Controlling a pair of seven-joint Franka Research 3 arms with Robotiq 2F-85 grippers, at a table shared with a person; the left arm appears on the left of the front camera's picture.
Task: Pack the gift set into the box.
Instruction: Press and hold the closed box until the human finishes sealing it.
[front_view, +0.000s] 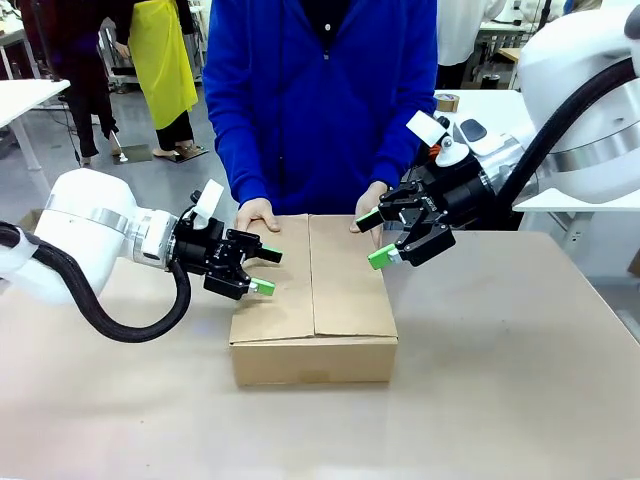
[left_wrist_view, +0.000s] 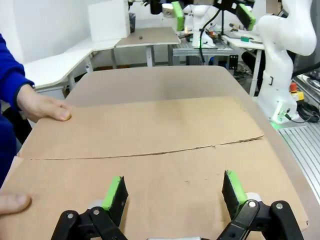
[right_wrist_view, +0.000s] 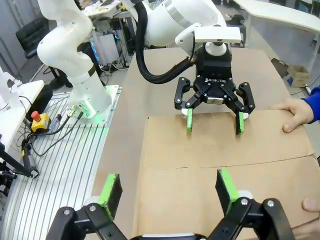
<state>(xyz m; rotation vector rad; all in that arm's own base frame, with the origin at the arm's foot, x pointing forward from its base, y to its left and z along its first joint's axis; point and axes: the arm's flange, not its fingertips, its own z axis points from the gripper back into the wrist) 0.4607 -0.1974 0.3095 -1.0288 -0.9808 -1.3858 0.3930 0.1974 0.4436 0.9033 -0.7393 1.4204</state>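
Okay, so the box sits mid-table on my feed, top flaps folded down flat with the seam running away from me toward the person. One hand rests on the far edge of the left flap and the other hand on the far edge of the right flap. My left gripper is at the box's left edge, fingertips over the top. The jaws are spread wide with nothing in them, and I can't tell if the pads touch the cardboard. My right gripper hovers above the far right corner, jaws also wide apart and empty.
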